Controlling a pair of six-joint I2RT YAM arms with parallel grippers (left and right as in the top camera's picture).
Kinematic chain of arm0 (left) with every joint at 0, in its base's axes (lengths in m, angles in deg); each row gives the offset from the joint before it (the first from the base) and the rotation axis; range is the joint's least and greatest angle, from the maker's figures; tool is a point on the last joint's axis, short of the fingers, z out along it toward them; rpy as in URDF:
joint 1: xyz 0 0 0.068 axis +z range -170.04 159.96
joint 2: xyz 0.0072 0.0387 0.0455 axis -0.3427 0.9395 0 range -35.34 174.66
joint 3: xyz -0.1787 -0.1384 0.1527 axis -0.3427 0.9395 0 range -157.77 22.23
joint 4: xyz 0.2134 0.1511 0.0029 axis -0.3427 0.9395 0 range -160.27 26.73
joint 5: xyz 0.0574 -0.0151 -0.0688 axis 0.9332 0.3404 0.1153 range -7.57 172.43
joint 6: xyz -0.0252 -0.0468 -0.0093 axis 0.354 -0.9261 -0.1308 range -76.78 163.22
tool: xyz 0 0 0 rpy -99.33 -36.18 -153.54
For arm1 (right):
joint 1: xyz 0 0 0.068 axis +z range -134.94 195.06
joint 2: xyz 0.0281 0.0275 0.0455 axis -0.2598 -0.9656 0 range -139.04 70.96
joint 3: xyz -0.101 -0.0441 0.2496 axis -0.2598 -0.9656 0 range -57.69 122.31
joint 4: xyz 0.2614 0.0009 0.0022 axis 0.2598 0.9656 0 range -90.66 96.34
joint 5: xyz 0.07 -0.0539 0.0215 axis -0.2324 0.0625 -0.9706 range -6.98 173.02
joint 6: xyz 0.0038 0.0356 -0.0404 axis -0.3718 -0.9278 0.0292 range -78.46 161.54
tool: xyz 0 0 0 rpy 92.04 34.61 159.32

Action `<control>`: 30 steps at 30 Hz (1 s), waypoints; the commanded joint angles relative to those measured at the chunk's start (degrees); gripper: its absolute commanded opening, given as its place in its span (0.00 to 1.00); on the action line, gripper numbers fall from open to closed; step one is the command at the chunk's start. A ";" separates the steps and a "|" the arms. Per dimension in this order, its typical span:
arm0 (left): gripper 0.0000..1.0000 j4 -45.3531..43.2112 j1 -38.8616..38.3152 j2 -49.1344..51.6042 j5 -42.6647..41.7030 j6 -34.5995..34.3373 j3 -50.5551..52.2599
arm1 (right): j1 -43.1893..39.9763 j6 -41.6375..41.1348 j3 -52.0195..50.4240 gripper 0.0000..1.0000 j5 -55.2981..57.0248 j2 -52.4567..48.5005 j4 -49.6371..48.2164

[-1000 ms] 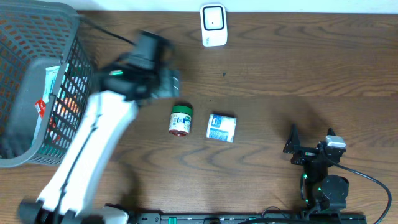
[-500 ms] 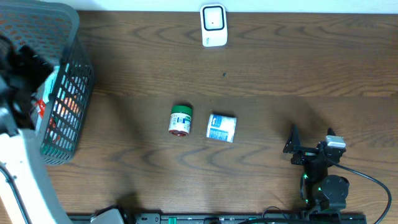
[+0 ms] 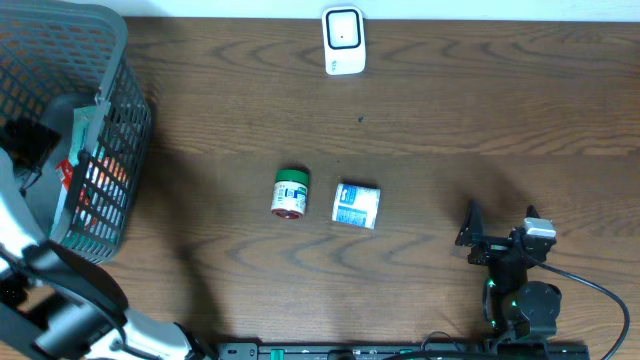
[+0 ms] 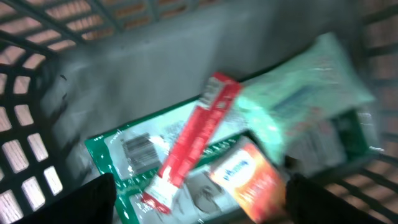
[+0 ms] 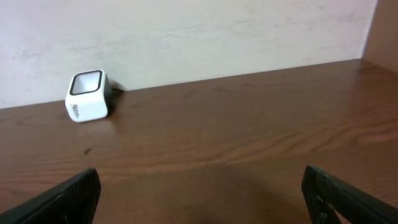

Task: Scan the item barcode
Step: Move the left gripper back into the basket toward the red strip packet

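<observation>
Left arm [image 3: 15,240] swung from tabletop [image 3: 450,120] centre to plastic basket [image 3: 112,60] at left edge; its head sits inside, mostly hidden overhead. Left jaws spread, tips cut off at lower corners of wrist view, gripping nothing. Below them, blurred: red slim box [image 4: 193,140] across green packet [image 4: 109,146] showing barcode [image 4: 138,149], orange pack [image 4: 249,177], pale green pouch [image 4: 305,93]. Green-capped jar [image 3: 290,193] and blue-white packet [image 3: 357,205] mid-tabletop. Scanner [image 3: 343,40] top centre. Right jaws spread, empty, lower right.
</observation>
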 commanded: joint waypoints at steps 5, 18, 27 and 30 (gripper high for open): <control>0.74 0.26 2.34 8.00 -0.22 -0.31 -0.11 | 0.28 0.83 -0.04 0.99 0.20 0.00 0.20; 0.54 2.99 1.66 11.21 -0.31 2.27 0.09 | 0.28 0.83 -0.04 0.99 0.20 0.00 0.20; 0.61 4.46 -0.96 11.28 1.14 4.83 3.89 | 0.28 0.83 -0.04 0.99 0.20 0.00 0.20; 0.61 3.69 -0.96 11.34 3.28 4.83 4.70 | 0.28 0.83 -0.04 0.99 0.20 0.00 0.20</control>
